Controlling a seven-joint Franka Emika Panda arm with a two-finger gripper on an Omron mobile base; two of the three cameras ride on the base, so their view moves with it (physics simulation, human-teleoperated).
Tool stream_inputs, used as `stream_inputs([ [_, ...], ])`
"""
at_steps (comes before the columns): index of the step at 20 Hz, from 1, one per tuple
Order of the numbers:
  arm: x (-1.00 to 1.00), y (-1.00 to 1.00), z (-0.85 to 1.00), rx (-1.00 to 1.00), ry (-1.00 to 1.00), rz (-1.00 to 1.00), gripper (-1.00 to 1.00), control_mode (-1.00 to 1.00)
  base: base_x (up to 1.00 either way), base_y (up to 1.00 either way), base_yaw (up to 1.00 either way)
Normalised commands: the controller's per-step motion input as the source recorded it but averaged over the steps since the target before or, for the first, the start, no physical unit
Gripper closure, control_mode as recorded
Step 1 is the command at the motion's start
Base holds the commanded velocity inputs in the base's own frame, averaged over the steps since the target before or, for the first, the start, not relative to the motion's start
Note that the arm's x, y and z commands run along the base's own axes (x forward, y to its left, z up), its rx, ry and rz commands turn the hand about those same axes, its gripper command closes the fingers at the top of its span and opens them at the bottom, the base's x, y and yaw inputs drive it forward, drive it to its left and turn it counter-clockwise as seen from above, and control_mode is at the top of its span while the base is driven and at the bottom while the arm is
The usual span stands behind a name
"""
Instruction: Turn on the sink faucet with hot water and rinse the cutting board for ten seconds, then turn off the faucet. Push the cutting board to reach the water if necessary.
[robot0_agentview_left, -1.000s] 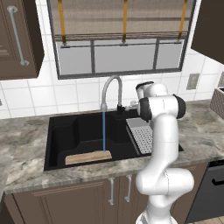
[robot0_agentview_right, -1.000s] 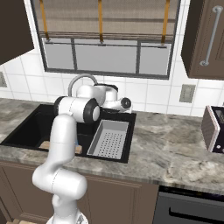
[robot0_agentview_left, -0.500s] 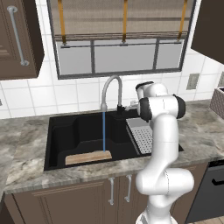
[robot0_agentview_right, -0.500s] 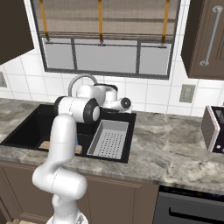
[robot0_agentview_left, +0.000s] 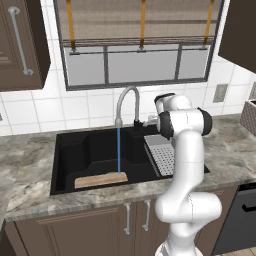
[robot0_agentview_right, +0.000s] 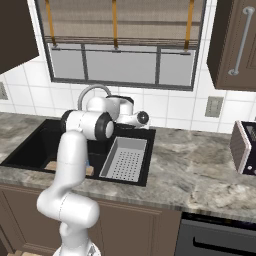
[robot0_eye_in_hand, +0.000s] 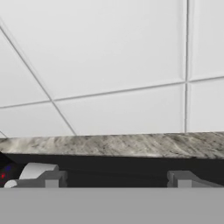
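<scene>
Left base view: There is one sink faucet (robot0_agentview_left: 127, 102), tall and bent over like a hook. One thin blue line of water (robot0_agentview_left: 119, 150) falls straight down from its tip. The water lands on one cutting board (robot0_agentview_left: 100, 180), a flat tan piece of wood. The board lies at the front of one big black sink (robot0_agentview_left: 70, 160). One grey drainer tray (robot0_agentview_left: 161, 156) with little holes sits in the right part of the sink. The white arm (robot0_agentview_left: 182, 165) stands in front of the tray and bends back to the foot of the faucet. One window (robot0_agentview_left: 141, 42) with its blind partly down is above. The sink is set in a grey stone tabletop (robot0_agentview_left: 30, 200). Compared with the picture a second ago, nothing has moved: the arm, the board and the water look the same.

Right base view: The arm covers most of the faucet. A small bit of the cutting board (robot0_agentview_right: 51, 165) peeks out beside the arm. One drainer tray (robot0_agentview_right: 126, 158) lies to the right. The hand reaches to the back edge of the sink, well away from the board at the front.

Hand view: The claw (robot0_eye_in_hand: 114, 178) points at the white wall tiles (robot0_eye_in_hand: 109, 57) over a strip of tabletop (robot0_eye_in_hand: 113, 144). Two grey fingertips (robot0_eye_in_hand: 41, 176) stand spread apart with nothing between them.
</scene>
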Motion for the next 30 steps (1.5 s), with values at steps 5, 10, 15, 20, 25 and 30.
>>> stream_inputs([
  [5, 0.00, 0.29, -0.01, 0.00, 0.00, 0.00, -1.00, -1.00, 0.00, 0.00, 0.00],
  [10, 0.00, 0.34, 0.00, 0.00, 0.00, 0.00, -1.00, -1.00, 0.00, 0.00, 0.00],
  [15, 0.00, 0.38, 0.00, 0.00, 0.00, 0.00, -1.00, -1.00, 0.00, 0.00, 0.00],
  [20, 0.00, 0.42, 0.00, 0.00, 0.00, 0.00, -1.00, -1.00, 0.00, 0.00, 0.00],
  [25, 0.00, 0.45, -0.02, 0.00, 0.00, 0.00, -1.00, -1.00, 0.00, 0.00, 0.00],
  [30, 0.00, 0.49, -0.05, 0.00, 0.00, 0.00, -1.00, -1.00, 0.00, 0.00, 0.00],
])
